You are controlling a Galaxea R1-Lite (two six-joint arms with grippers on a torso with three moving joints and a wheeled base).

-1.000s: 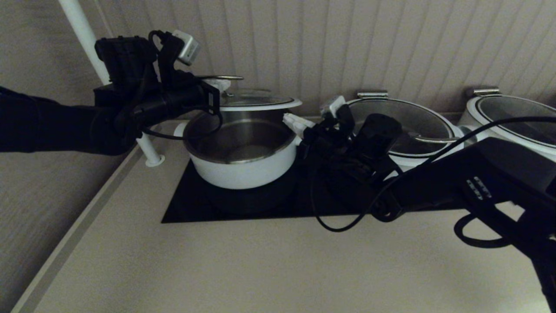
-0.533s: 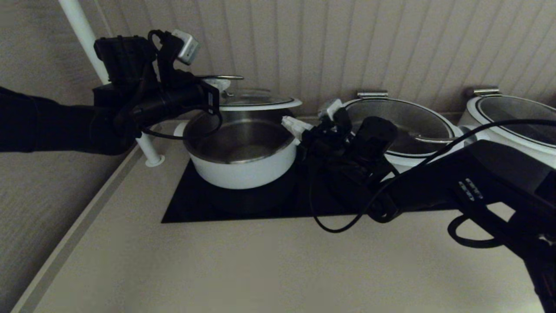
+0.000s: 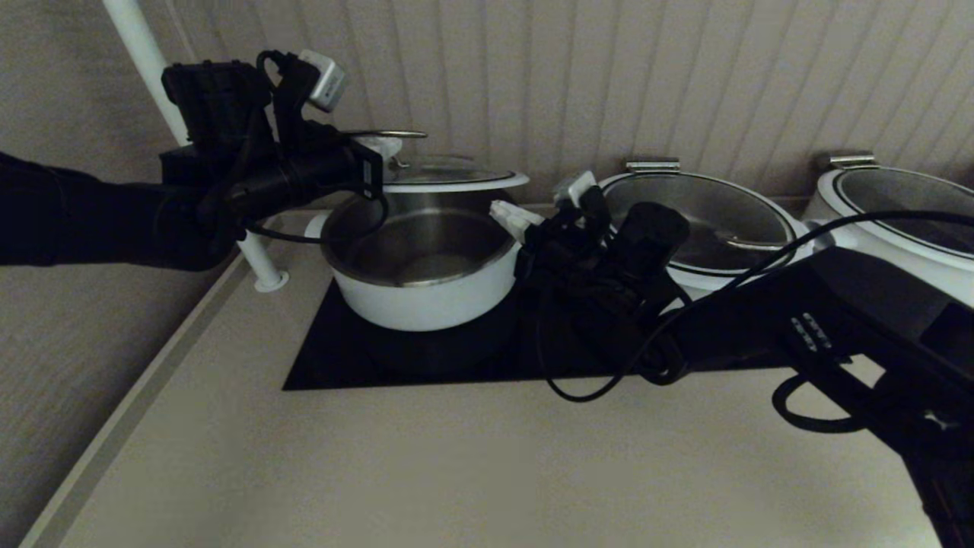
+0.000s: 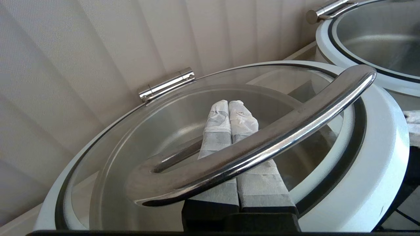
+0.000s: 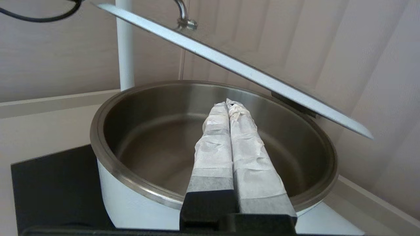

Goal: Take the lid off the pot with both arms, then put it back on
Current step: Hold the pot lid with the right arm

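The lid (image 3: 456,181) hangs tilted above the open pot (image 3: 422,293), which stands on the black hob (image 3: 335,358). My left gripper (image 3: 384,152) is shut, its fingers pushed under the lid's steel handle (image 4: 279,134) so the lid (image 4: 377,154) rests on them; the left wrist view shows the closed fingertips (image 4: 228,104) past the handle. My right gripper (image 3: 508,217) is shut and empty at the pot's right rim. In the right wrist view its tips (image 5: 228,104) reach over the pot's steel inside (image 5: 147,137), below the raised lid (image 5: 236,68).
Two wider lidded white pots (image 3: 708,221) (image 3: 905,205) stand to the right against the ribbed wall. A white pole (image 3: 144,68) rises behind my left arm and also shows in the right wrist view (image 5: 124,46). The counter's edge (image 3: 129,426) runs along the left.
My right gripper has moved a little left, closer to the pot's right rim. The left arm and the raised lid have hardly moved.
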